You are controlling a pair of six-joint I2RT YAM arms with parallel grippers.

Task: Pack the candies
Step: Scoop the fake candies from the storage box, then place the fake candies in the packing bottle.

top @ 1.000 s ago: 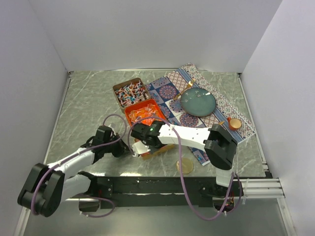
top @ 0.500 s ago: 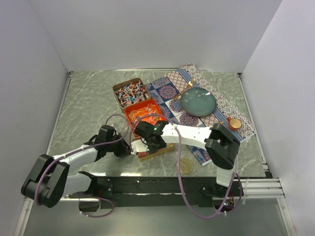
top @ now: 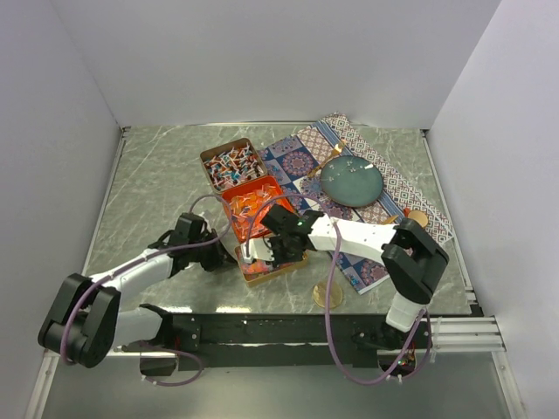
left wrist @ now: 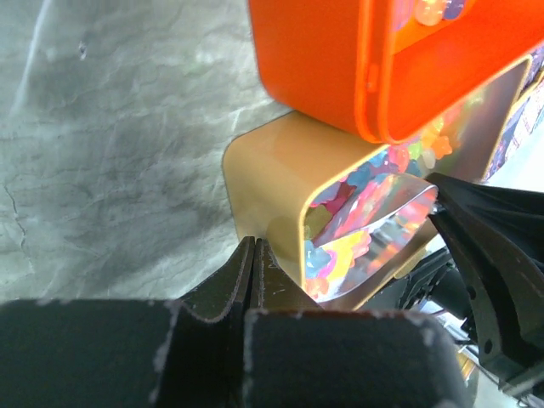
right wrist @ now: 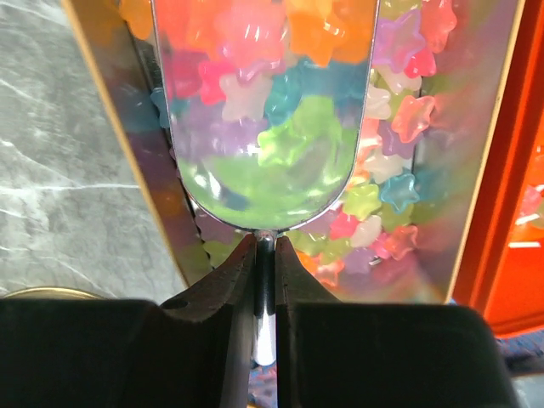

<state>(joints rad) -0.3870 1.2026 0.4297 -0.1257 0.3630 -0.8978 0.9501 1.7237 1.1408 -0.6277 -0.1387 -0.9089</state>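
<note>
The candies (right wrist: 382, 195) are small multicoloured stars lying in an open gold tin (top: 272, 266) near the table's front. My right gripper (right wrist: 265, 242) is shut on the thin handle of a shiny metal scoop (right wrist: 263, 127), whose bowl lies low in that tin among the stars. In the top view the right gripper (top: 268, 250) hovers over the tin's right half. My left gripper (left wrist: 253, 246) is shut with nothing in it, its tips pressed against the gold tin's outer wall (left wrist: 272, 170). Seen from above, the left gripper (top: 229, 256) sits just left of the tin.
An orange tin (top: 253, 201) of orange-red pieces touches the gold tin's far side. Behind it is a tin of wrapped sweets (top: 231, 164). A patterned cloth (top: 393, 188) carries a teal plate (top: 351, 182) and a small orange cup (top: 417, 218). A round gold lid (top: 328, 294) lies near the front edge.
My right arm has turned and lowered the scoop over the gold tin. My left gripper has stayed at the tin's side.
</note>
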